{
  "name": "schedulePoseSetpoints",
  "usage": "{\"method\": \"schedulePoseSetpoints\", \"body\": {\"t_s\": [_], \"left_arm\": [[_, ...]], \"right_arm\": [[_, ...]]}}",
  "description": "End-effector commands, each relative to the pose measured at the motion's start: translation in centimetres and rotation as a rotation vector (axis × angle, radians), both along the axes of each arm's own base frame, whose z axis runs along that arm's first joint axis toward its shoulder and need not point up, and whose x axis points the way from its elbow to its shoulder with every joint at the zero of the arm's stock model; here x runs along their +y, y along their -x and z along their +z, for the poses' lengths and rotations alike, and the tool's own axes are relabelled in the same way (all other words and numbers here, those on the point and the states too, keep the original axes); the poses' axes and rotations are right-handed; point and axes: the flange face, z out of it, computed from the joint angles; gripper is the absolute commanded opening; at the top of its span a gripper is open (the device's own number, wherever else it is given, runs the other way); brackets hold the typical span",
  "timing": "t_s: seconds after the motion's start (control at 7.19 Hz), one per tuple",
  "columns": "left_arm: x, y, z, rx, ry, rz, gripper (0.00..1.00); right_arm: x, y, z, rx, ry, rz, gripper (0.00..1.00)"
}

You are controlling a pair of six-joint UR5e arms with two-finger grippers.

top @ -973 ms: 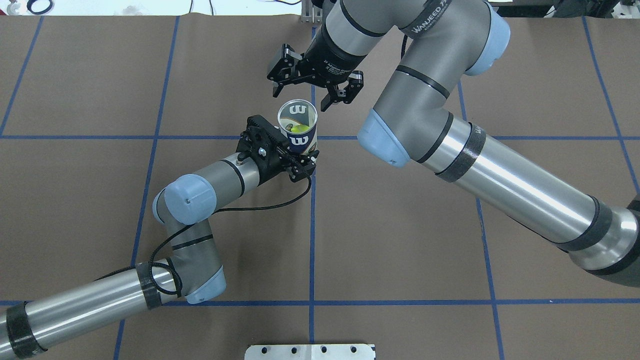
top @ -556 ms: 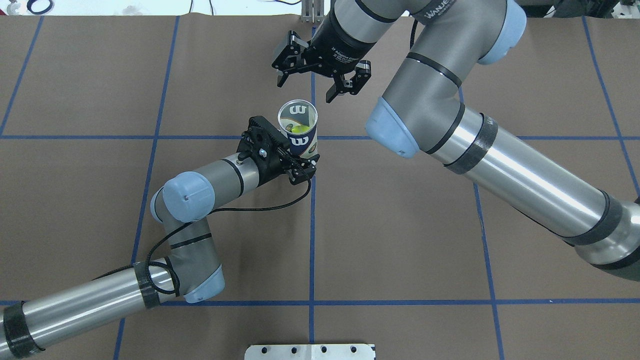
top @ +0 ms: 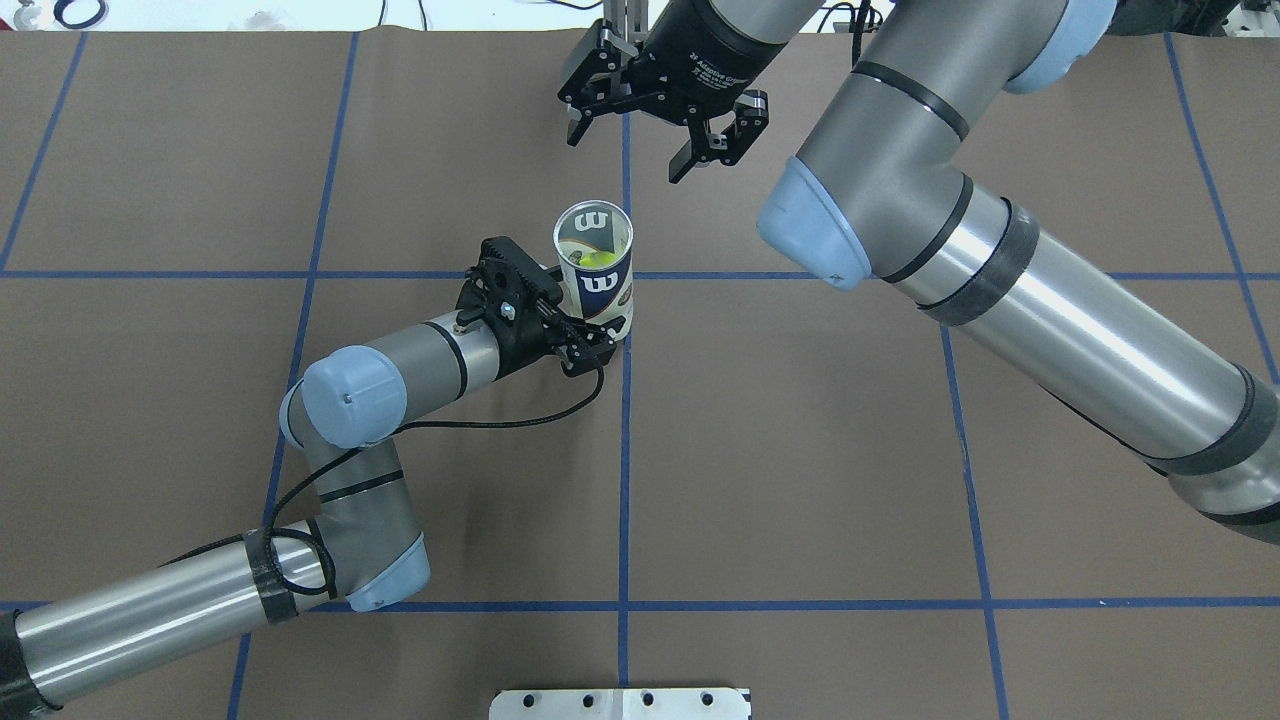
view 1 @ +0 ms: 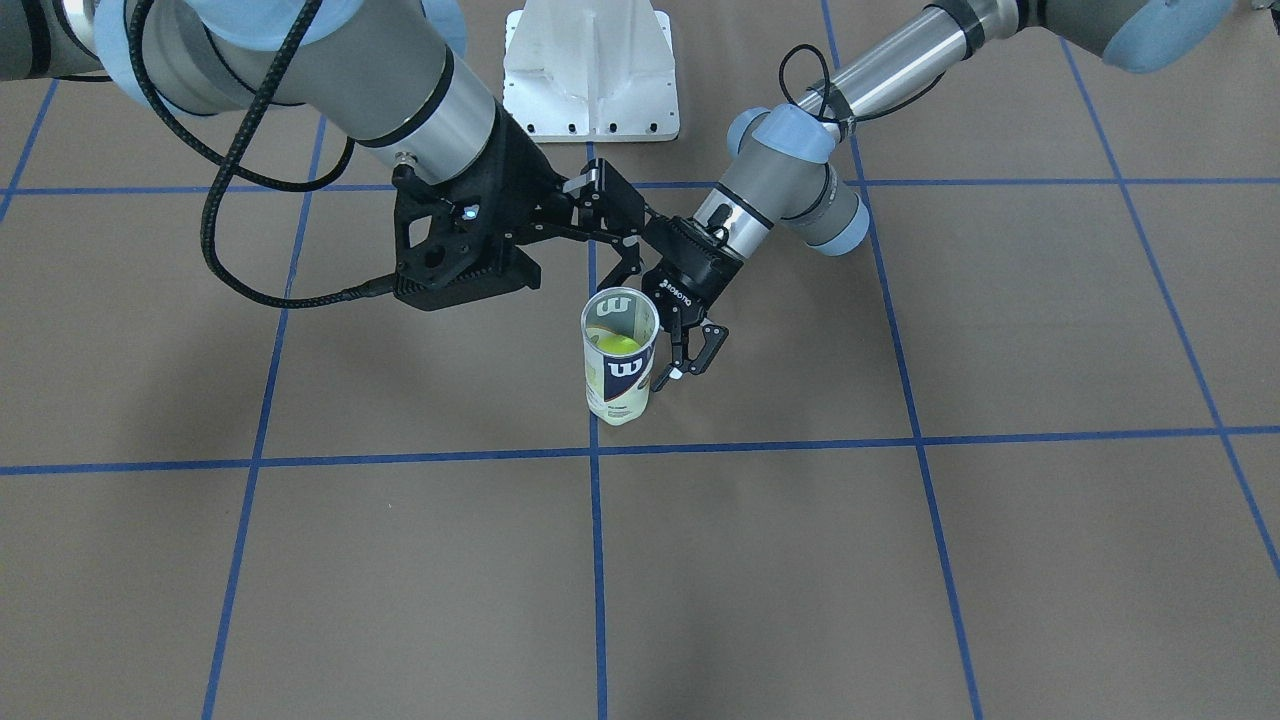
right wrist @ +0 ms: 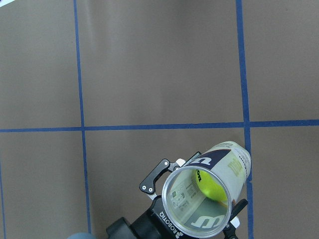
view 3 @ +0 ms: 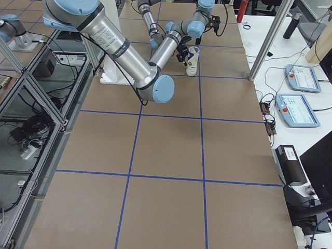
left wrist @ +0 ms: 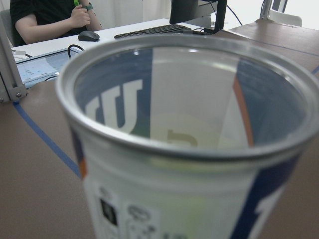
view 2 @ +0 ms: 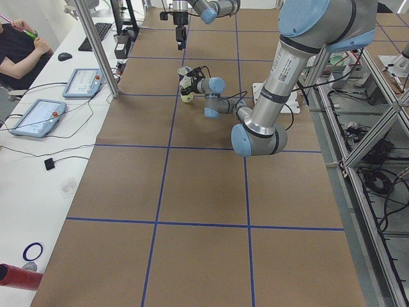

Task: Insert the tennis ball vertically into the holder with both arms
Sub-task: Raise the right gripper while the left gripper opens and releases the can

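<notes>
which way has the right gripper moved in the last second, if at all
Yes. In the overhead view the right gripper has drawn away from the holder, up the picture toward the table's far edge; the holder has stayed put.

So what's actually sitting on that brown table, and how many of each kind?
Tennis ball: 1
Clear ball can: 1
Robot arms: 2, the left arm and the right arm
White metal base: 1
Total: 5
</notes>
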Motion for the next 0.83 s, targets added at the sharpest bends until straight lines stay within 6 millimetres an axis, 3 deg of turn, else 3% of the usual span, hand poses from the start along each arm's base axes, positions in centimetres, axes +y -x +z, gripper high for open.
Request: {"method": "schedulePoseSetpoints", "body": {"t_s": [0.0, 0.14, 0.28, 0.42, 0.7], "left_arm": [[1.4, 2.7, 2.2, -0.005, 0.002, 0.009, 0.99], [2.8, 4.9, 3.9, -0.011, 0.004, 0.038, 0.99], [3.5, 7.3, 5.1, -0.017, 0.006, 0.043, 0.99], [2.3, 10.5, 6.1, -0.053, 0.026, 0.072, 0.99], [-3.2, 18.3, 6.3, -0.194, 0.191, 0.173, 0.99]], "right_arm": [[0.4, -1.2, -0.3, 0.004, 0.011, 0.003, 0.99], [0.0, -2.0, -0.2, -0.001, 0.017, 0.004, 0.99], [-0.9, -4.4, 0.2, -0.011, 0.037, 0.006, 0.99], [-0.6, -8.0, 1.8, -0.017, 0.034, 0.044, 0.99], [-1.6, -18.7, 7.1, -0.044, 0.048, 0.088, 0.99]]}}
